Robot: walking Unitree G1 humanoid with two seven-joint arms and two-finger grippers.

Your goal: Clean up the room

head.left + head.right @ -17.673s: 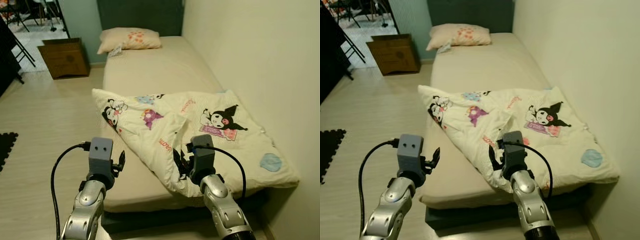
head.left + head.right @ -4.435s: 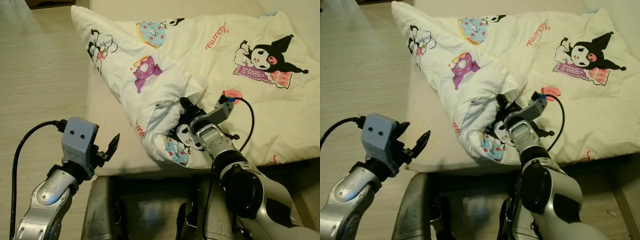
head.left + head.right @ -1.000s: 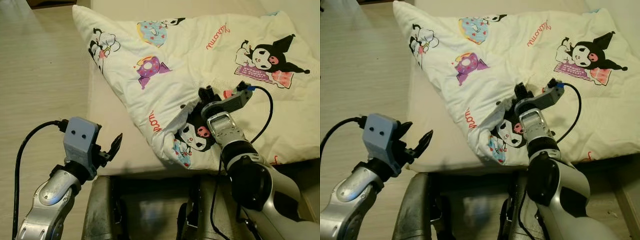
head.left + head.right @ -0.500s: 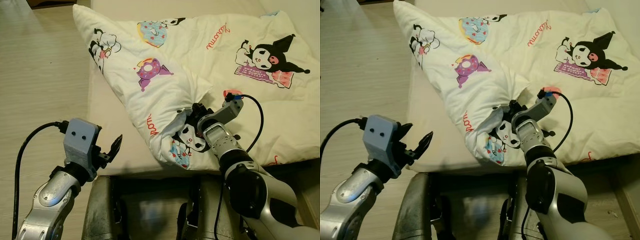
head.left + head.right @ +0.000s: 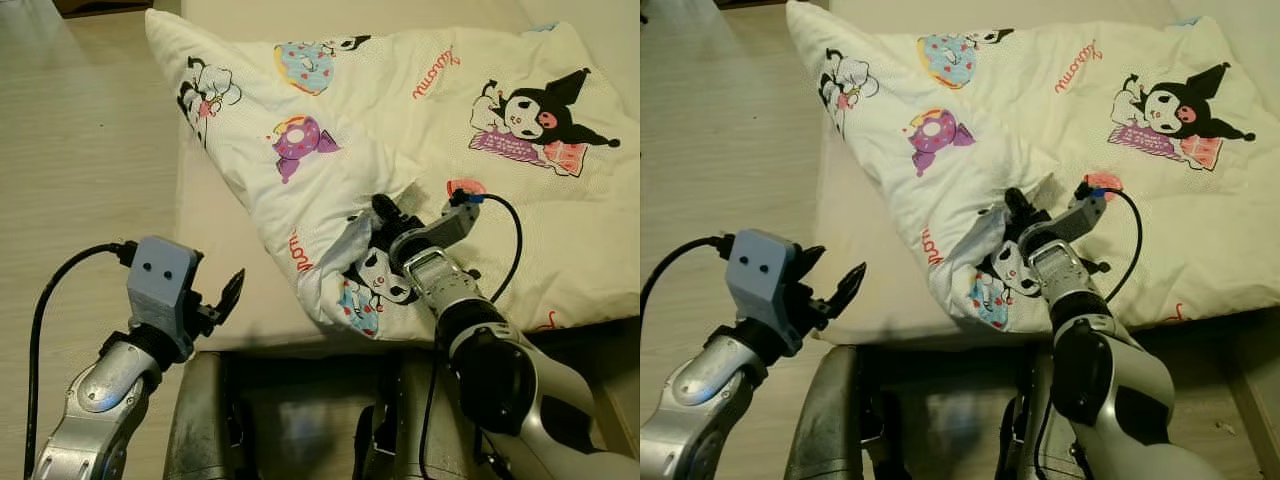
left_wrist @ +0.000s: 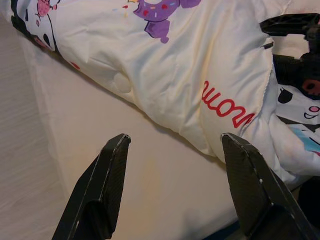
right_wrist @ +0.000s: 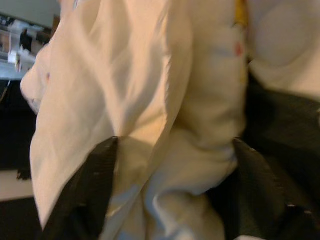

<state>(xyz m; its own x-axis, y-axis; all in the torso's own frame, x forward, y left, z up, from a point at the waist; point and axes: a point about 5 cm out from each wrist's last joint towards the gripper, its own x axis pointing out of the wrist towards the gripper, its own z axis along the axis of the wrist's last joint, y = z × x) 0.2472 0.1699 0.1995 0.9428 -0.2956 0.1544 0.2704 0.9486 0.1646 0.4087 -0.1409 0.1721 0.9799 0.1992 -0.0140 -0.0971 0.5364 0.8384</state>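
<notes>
The right gripper (image 5: pixel 383 212) is open around a bunched fold of the blanket (image 5: pixel 400 110) near the bed's (image 5: pixel 215 240) front edge, the left gripper (image 6: pixel 172 145) waits wide open beside it, and the soft cloth could slip out if pulled too soon.

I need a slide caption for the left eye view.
Right pincer is open around a folded corner of the cartoon blanket on the bed; left pincer waits open.
</notes>
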